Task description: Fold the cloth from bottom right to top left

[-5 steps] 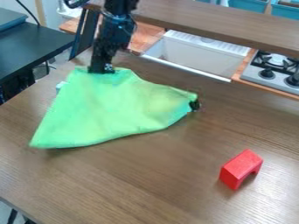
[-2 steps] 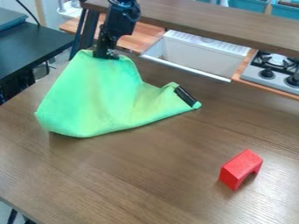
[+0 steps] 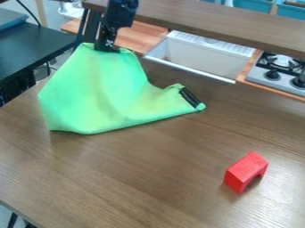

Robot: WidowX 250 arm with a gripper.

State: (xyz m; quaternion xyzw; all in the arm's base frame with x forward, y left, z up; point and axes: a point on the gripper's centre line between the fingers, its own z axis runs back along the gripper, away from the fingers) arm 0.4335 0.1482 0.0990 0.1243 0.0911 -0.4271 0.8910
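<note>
Right now I have my gripper [image 3: 107,48] clamped on the upper edge of the green cloth [image 3: 95,95], near the table's far edge, toward the upper left of my camera view. The cloth rises to my grip and spreads downward over the left half of the brown table [image 3: 140,178]. Its narrower end reaches to the right, where I see a black strip [image 3: 190,97] near the corner. A red block [image 3: 244,171] sits well apart from it, at the lower right. Beyond the table I see a white sink [image 3: 202,58] and, at the right, a stove [image 3: 275,84].
</note>
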